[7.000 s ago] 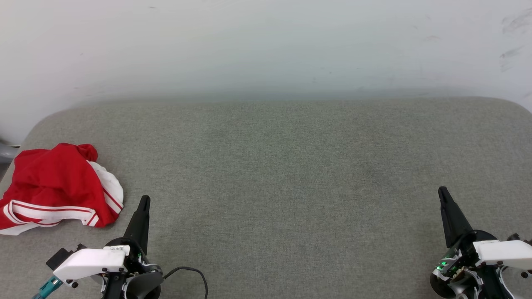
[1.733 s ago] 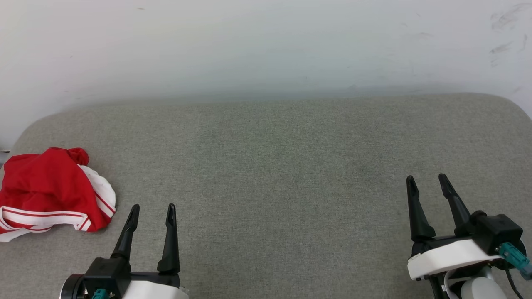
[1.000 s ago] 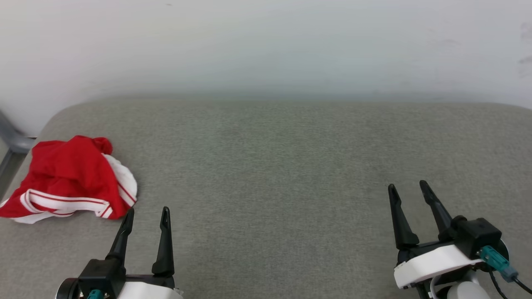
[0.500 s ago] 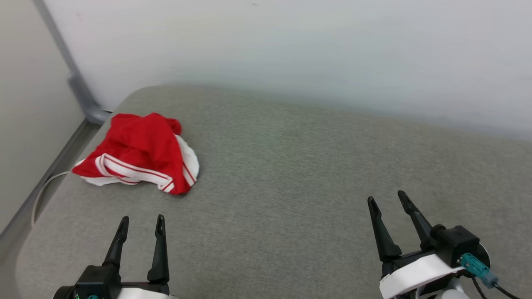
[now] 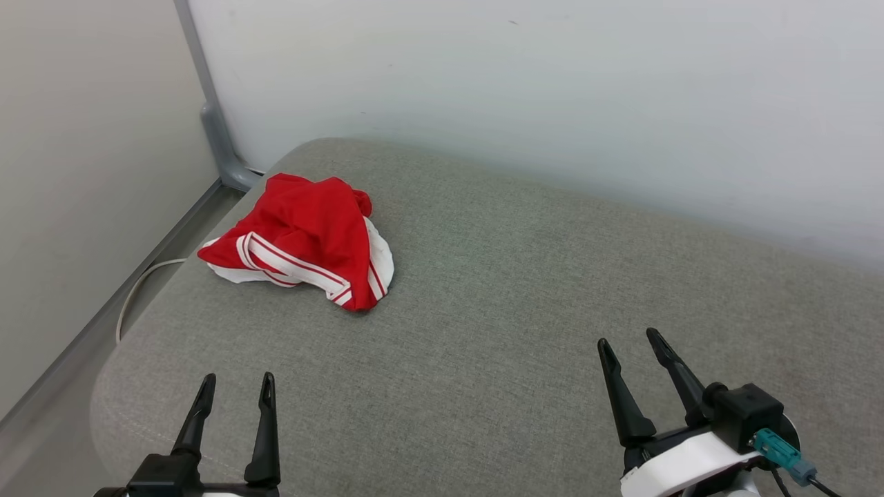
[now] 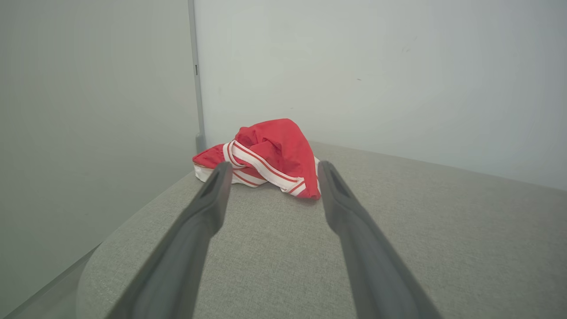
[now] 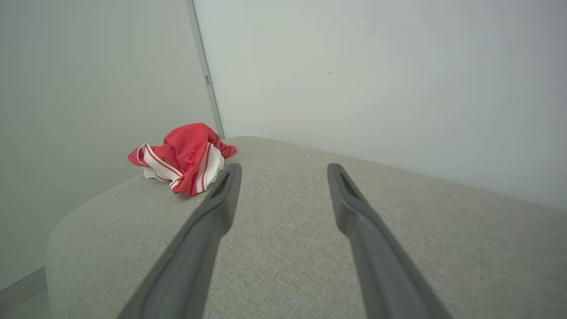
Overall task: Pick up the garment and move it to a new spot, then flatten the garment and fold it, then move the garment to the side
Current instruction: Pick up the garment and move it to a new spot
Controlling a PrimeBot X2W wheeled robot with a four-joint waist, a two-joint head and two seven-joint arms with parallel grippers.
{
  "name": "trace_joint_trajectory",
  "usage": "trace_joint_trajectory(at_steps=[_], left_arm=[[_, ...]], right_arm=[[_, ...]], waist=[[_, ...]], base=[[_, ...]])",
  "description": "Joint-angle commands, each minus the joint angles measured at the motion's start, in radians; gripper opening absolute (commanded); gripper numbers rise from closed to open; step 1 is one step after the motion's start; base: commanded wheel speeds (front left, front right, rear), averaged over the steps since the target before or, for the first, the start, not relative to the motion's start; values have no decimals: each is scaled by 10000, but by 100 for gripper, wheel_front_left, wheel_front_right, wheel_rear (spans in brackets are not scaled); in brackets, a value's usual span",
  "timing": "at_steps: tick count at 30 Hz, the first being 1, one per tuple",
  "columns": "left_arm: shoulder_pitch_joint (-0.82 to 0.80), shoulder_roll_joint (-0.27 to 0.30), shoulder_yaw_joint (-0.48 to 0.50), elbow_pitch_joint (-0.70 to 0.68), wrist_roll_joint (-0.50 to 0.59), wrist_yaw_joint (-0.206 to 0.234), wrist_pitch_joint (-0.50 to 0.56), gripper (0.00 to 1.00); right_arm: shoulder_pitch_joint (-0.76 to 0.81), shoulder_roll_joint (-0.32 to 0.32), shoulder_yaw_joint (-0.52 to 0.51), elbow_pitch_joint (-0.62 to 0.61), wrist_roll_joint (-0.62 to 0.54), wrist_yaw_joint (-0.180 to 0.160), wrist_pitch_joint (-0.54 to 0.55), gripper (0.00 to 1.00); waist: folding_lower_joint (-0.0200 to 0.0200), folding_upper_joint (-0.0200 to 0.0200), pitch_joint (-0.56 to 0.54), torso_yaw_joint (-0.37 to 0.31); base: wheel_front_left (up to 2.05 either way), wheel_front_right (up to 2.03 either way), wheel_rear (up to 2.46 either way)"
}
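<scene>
The garment [image 5: 307,238] is a crumpled red heap with white, red-striped trim, lying near the far left corner of the grey padded surface [image 5: 525,310]. Its lettering is hidden in the folds. My left gripper [image 5: 237,381] stands open at the lower left, well short of the heap, nothing between its fingers. In the left wrist view the garment [image 6: 266,157] lies straight ahead beyond the left gripper [image 6: 271,167]. My right gripper [image 5: 629,339] is open and empty at the lower right. From the right wrist the garment [image 7: 184,157] sits far left of the right gripper [image 7: 283,167].
A pale wall [image 5: 552,90] runs behind the padded surface, and a second wall [image 5: 83,138] meets it at a grey corner post [image 5: 214,124]. A white cable [image 5: 141,290] lies on the floor strip beside the surface's rounded left edge.
The head camera has turned left, so the whole picture shifted right: the garment now sits nearer the middle and the corner post and side wall show more. Both grippers have opened.
</scene>
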Motion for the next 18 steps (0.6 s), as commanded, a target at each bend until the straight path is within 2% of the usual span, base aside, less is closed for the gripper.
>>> trace_joint_trajectory(at_steps=[1, 10, 18], left_arm=[[46, -13, 31, 9, 41, -67, -28, 100], [-72, -13, 146, 32, -162, -120, -28, 100], [-364, -16, 350, 95, -223, -189, -28, 100]], right_arm=[[71, 9, 16, -24, 20, -7, -18, 100], [33, 9, 20, -41, 17, -7, -19, 100], [-241, 8, -40, -140, -292, -7, -18, 100]], waist=[[1, 0, 5, 76], [1, 0, 139, 102], [1, 0, 659, -268]], base=[[0, 0, 0], [0, 0, 0], [0, 0, 0]])
